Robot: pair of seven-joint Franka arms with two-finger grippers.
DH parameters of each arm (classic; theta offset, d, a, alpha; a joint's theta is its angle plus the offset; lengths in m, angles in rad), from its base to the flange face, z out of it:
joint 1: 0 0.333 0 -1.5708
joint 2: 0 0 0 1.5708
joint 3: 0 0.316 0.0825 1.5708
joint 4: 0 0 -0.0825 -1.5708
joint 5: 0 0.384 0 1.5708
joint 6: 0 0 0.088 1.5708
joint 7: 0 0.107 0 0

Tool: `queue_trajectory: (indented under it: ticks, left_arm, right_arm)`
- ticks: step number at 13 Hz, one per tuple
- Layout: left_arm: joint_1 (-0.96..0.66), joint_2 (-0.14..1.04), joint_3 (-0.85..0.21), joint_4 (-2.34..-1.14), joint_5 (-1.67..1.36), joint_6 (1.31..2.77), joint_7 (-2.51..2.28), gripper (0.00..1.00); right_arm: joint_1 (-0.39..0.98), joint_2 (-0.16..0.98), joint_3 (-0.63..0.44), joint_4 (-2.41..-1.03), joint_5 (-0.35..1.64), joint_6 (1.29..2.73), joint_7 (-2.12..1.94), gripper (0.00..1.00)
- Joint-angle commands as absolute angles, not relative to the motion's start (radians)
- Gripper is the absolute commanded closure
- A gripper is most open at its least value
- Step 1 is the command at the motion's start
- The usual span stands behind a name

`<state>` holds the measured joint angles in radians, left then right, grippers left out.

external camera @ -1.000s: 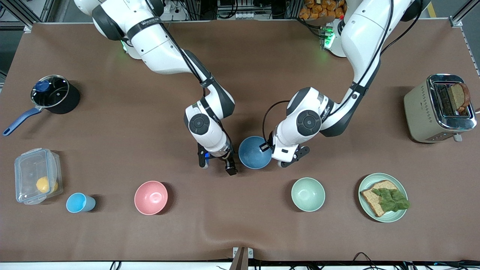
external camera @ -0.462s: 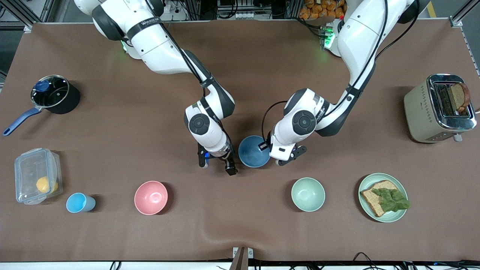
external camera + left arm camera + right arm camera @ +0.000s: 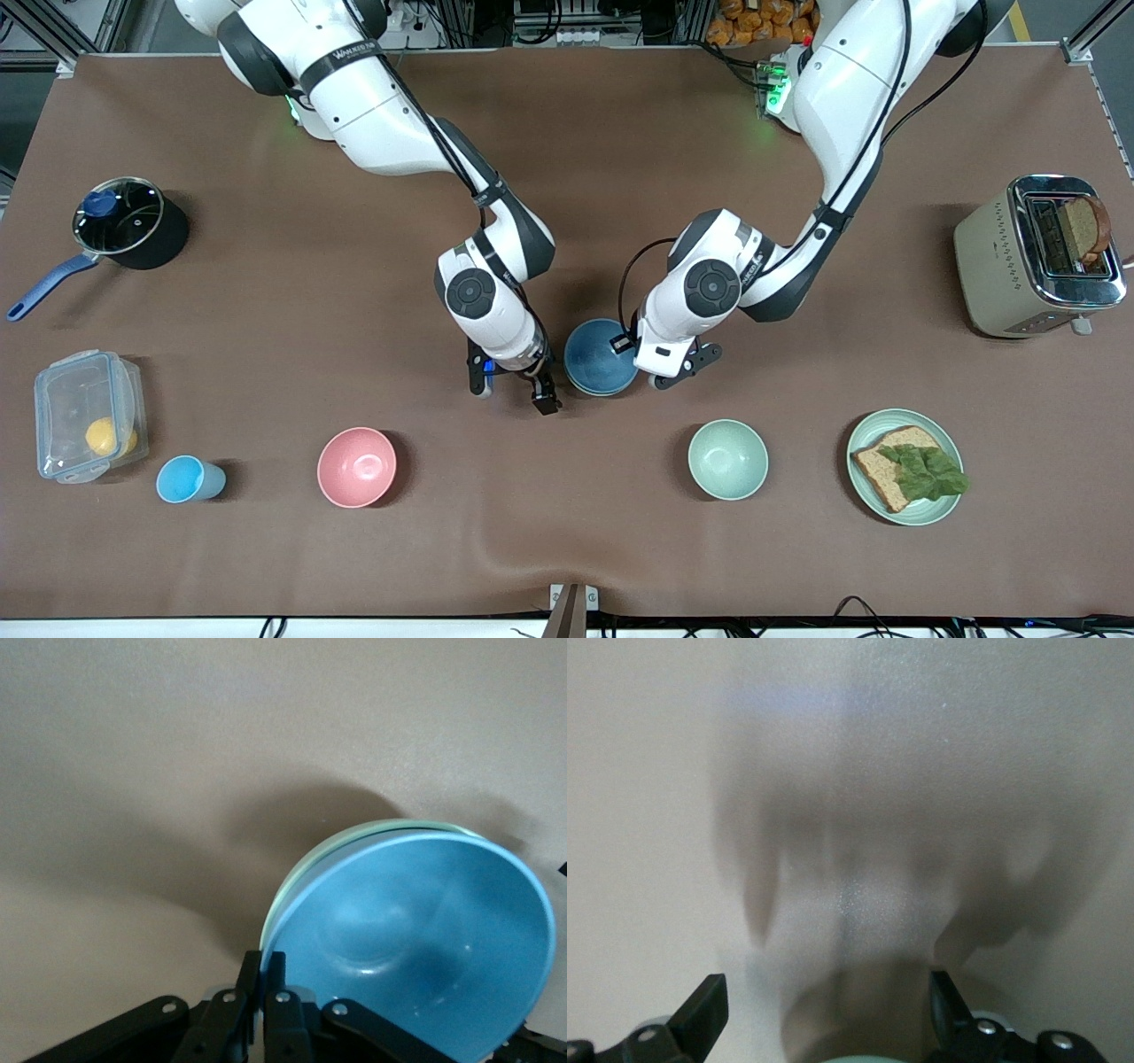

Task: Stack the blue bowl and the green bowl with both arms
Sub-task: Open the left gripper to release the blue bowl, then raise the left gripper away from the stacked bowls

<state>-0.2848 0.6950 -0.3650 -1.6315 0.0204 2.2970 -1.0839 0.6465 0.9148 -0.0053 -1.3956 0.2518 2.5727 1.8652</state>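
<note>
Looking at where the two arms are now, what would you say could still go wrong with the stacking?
The left gripper is shut on the rim of the round matte blue bowl, which sits nested in a pale mint-green bowl. Lifting away before releasing might drag the blue bowl out or tilt it.

The right gripper stands open, low beside the stack; a sideways move could knock it.

A second mint-green bowl lies nearer the camera and could be mistaken for the target.

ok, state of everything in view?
blue bowl: nested in green bowl
left gripper: shut on blue bowl's rim
right gripper: open, beside blue bowl
other green bowl: upright, empty
pink bowl: upright, empty
pot: lid on
container: closed
toaster: slice in one slot
plate: holds bread, lettuce
</note>
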Motion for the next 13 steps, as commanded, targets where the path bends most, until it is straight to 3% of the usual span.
queue_trajectory:
  ticks: [1, 6, 11, 13]
  left_arm:
    - [-0.287, 0.687, -0.360, -1.618, 0.061, 2.309, -1.111, 0.01]
    - [-0.249, 0.533, -0.357, -1.618, 0.061, 2.280, -1.114, 0.00]
    - [-0.091, 0.335, -0.353, -1.600, 0.161, 2.230, -0.930, 0.00]
    - [-0.002, 0.290, -0.360, -1.594, 0.190, 2.140, -0.792, 0.00]
  right_arm:
    - [0.647, 0.933, -0.005, -1.367, 0.264, 2.579, 1.887, 0.00]
    - [0.643, 0.927, -0.003, -1.367, 0.265, 2.577, 1.890, 0.00]
    - [0.634, 0.907, -0.003, -1.367, 0.264, 2.565, 1.885, 0.00]
    - [0.629, 0.893, -0.008, -1.368, 0.253, 2.518, 1.855, 0.00]
